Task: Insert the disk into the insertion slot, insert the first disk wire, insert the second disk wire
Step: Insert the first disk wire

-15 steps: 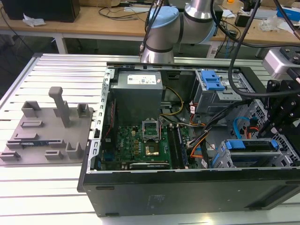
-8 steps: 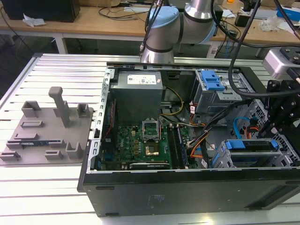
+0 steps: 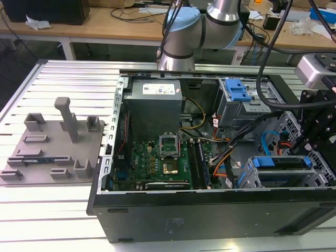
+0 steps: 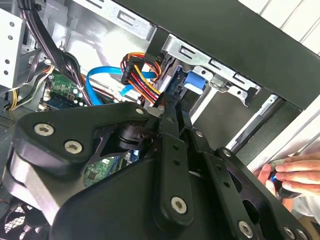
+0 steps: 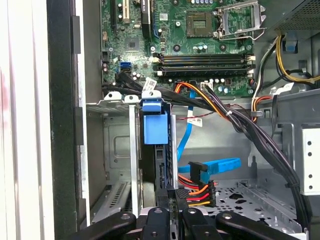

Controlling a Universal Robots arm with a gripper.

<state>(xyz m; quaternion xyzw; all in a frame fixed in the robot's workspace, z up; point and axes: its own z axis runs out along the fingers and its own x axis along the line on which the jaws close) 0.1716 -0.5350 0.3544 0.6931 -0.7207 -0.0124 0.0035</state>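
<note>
Claw (image 5: 172, 204) round wire (image 5: 200, 191) — (disk (image 5: 159, 167) in slot (image 5: 117, 145))

Disk (image 3: 283, 169) in insertion slot (image 3: 247, 179), motherboard (image 3: 152, 157) beside — exterior view's right

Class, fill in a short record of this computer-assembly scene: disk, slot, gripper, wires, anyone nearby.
disk: inside the insertion slot, blue carrier showing
insertion slot: low grey cage at the exterior view's right
gripper: close to the disk's end, next to the multicoloured wire plug
blue cable: loose beside that plug
person: a hand outside the case wall
</note>
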